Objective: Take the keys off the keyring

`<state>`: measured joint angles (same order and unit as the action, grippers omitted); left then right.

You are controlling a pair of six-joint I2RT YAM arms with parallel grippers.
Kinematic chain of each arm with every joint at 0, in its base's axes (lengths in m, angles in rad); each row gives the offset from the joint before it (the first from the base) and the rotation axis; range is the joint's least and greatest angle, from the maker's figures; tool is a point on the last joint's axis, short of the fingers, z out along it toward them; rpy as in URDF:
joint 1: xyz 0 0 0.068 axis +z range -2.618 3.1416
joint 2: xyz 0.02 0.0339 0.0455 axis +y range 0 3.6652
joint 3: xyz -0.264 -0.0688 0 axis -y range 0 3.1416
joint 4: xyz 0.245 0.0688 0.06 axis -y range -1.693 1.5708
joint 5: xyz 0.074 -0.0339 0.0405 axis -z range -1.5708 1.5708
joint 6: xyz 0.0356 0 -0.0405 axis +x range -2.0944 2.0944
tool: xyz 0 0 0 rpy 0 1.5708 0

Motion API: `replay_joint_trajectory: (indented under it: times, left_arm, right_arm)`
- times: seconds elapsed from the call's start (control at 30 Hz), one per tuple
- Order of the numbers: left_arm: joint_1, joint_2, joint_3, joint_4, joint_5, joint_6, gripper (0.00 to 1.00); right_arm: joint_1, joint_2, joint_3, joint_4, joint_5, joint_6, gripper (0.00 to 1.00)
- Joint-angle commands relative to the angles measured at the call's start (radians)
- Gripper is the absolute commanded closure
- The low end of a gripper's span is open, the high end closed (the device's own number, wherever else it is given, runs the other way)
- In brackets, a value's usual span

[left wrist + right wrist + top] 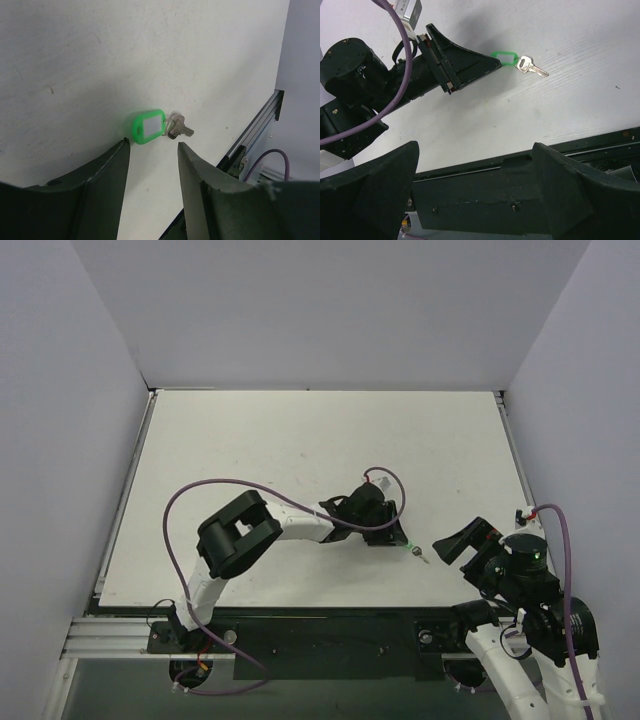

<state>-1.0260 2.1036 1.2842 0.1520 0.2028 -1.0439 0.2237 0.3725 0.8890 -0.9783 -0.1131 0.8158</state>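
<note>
The green keyring tag [146,127] lies flat on the white table [75,60], joined by a thin metal ring [170,121] to the small grey key [182,129]. My left gripper [152,146] is open and empty, its tips just short of the tag, which lies beyond the gap. In the top view the tag [409,546] and key [420,556] lie between my left gripper [397,536] and my right gripper [461,549]. My right gripper [475,146] is open and empty above the table's near edge, apart from the key [532,66] and tag [504,58].
A black rail [495,190] runs along the table's near edge, close to the key. Grey walls [60,390] close in the left, back and right sides. A purple cable [210,485] loops over the left arm.
</note>
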Motion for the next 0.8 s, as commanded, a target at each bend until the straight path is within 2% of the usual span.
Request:
replay_joint_trajectory:
  times: [0.0,0.1,0.37,0.57,0.63,0.67,0.77]
  left_arm:
    - [0.0,0.035,0.056,0.023,-0.013,-0.002,0.47]
    - [-0.002,0.053,0.069,0.026,-0.01,-0.004,0.48]
    - [-0.002,0.072,0.079,0.032,-0.003,-0.002,0.6]
    - [-0.002,0.078,0.081,0.055,0.015,0.004,0.77]
    - [-0.002,0.076,0.079,0.063,0.024,0.008,0.88]
    - [-0.002,0.067,0.075,0.063,0.024,0.008,0.98]
    - [0.0,0.03,0.041,0.057,0.011,0.012,1.0]
  right_arm:
    - [0.005,-0.007,0.031,-0.023,-0.008,0.011,0.1]
    - [0.005,-0.007,0.033,-0.026,-0.008,0.011,0.1]
    - [0.003,-0.01,0.031,-0.036,-0.008,0.011,0.1]
    - [0.005,-0.007,0.027,-0.034,-0.01,0.009,0.1]
    - [0.005,-0.009,0.019,-0.034,-0.01,0.008,0.1]
    - [0.005,-0.009,0.018,-0.034,-0.011,0.008,0.1]
    - [0.005,-0.009,0.005,-0.033,-0.013,0.013,0.1]
